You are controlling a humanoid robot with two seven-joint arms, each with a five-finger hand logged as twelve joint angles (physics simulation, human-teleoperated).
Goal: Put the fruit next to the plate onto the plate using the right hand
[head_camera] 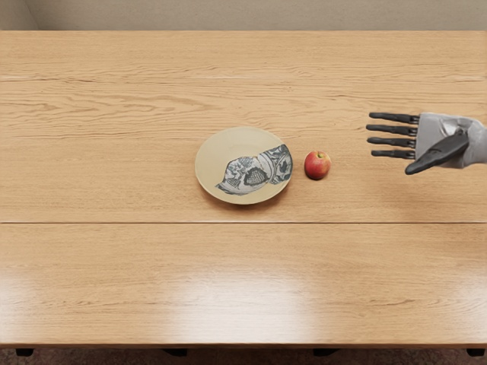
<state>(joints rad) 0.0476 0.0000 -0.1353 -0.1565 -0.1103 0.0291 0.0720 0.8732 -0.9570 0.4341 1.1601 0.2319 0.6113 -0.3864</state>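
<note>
- At the right edge of the picture we see the right hand (435,138). Its arm comes in from that side.
- The hand is open. Its four dark fingers (392,130) are straight and a little spread. They point to the left, toward the middle of the table.
- The thumb (434,156) is dark too. It sticks out under the fingers and slants down to the left.
- The part of the hand behind the fingers is light gray. The hand holds nothing.
- We cannot tell how high the hand is over the table.
- The fruit is a small red apple (317,165) with a bit of yellow on it. It sits on the table just beside the plate, on the plate's right side. We see a thin strip of wood between them, so they do not touch.
- The apple lies between the plate and the hand. It is near the plate and well apart from the fingers.
- Between the hand and the apple we see only bare wood.
- The plate (221,156) is round and pale yellow. It has a gray-blue drawing on its lower right part.
- The table (114,266) is light brown wood with long lines running across it.
- Behind the far edge of the table we see a strip of pale wall (243,14).
</note>
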